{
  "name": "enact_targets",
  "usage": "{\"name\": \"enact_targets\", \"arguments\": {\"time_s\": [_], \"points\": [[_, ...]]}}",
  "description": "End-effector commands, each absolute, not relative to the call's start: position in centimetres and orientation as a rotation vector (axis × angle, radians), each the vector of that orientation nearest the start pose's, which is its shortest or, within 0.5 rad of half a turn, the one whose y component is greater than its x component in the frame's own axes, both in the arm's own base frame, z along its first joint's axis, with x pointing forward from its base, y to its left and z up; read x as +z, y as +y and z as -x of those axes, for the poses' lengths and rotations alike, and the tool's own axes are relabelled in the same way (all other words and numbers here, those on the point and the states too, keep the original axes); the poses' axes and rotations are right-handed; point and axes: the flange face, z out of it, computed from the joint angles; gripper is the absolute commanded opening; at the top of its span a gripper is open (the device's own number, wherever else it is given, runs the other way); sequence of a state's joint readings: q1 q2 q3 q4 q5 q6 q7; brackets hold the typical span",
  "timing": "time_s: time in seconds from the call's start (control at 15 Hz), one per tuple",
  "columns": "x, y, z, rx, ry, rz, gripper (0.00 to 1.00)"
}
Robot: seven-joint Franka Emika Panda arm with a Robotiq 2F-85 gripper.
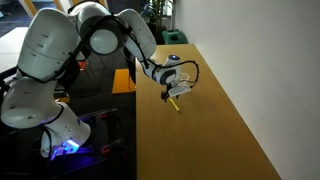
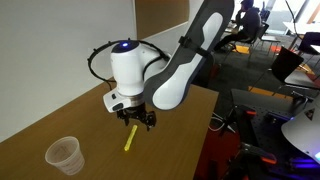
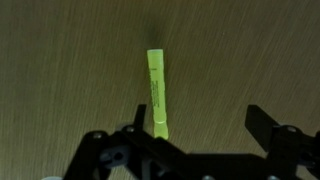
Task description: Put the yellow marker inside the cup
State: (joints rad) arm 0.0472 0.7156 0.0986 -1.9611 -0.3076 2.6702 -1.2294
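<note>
The yellow marker (image 3: 157,92) lies flat on the wooden table. In the wrist view it runs lengthwise away from the camera, its near end close to one finger. My gripper (image 3: 195,122) is open and empty, hovering just above the marker's near end. In both exterior views the gripper (image 2: 136,119) (image 1: 174,90) points down over the marker (image 2: 129,139) (image 1: 176,102). The translucent plastic cup (image 2: 63,155) stands upright on the table, well apart from the marker. The cup's rim just shows at the bottom left of the wrist view.
The wooden table (image 1: 200,130) runs along a white wall (image 1: 260,60). Its edge (image 2: 205,140) drops off well away from the marker. Desks, chairs and equipment (image 2: 280,60) stand beyond the table.
</note>
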Motion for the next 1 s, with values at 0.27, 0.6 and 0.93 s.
{"name": "enact_targets", "arguments": {"time_s": [0.27,0.6,0.93], "points": [[7.4,9.7,-60.0,0.008,2.295,-1.978,1.00],[5.4,9.4,-60.5,0.060,2.291,-1.952,1.00],[5.0,9.4,-61.3,0.070,2.279,-1.976,1.00]]}}
